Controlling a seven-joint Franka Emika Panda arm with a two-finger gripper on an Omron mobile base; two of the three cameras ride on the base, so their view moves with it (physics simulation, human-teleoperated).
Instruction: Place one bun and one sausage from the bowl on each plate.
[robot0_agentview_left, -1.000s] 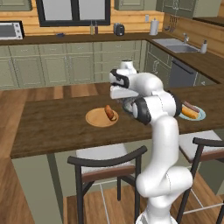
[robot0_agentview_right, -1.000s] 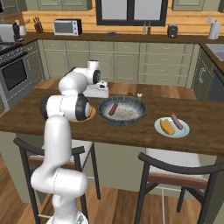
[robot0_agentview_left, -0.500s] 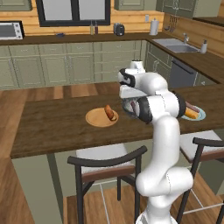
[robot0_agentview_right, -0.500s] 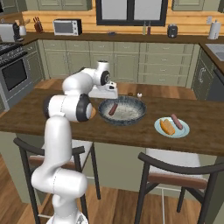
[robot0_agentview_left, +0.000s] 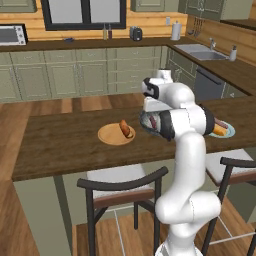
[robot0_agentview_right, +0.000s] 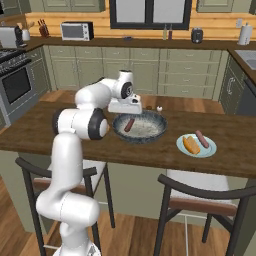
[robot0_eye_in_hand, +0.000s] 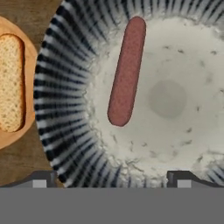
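One reddish-brown sausage (robot0_eye_in_hand: 127, 70) lies in the dark bowl with the striped rim (robot0_eye_in_hand: 61, 87), left of the bowl's middle. My gripper (robot0_eye_in_hand: 111, 179) hangs over the bowl (robot0_agentview_right: 150, 132), open, its tips far apart and holding nothing. The sausage (robot0_agentview_right: 129, 124) rests just below the hand in the right base view. To the bowl's left the tan wood plate (robot0_eye_in_hand: 28, 57) carries a bun (robot0_eye_in_hand: 11, 83). That tan plate (robot0_agentview_left: 107, 136) sits left of my arm. The pale blue-green plate (robot0_agentview_right: 209, 149) on the right holds a bun (robot0_agentview_right: 190, 145) and a sausage (robot0_agentview_right: 201, 138).
All of it stands on a dark wood island counter (robot0_agentview_right: 30, 130). Two chairs (robot0_agentview_right: 200, 200) stand at its near edge. Small shakers (robot0_agentview_right: 159, 108) sit on the counter behind the bowl. Kitchen cabinets and a sink line the far walls.
The hand has swung from over the tan plate across to above the bowl. The plates, bowl and food have not moved.
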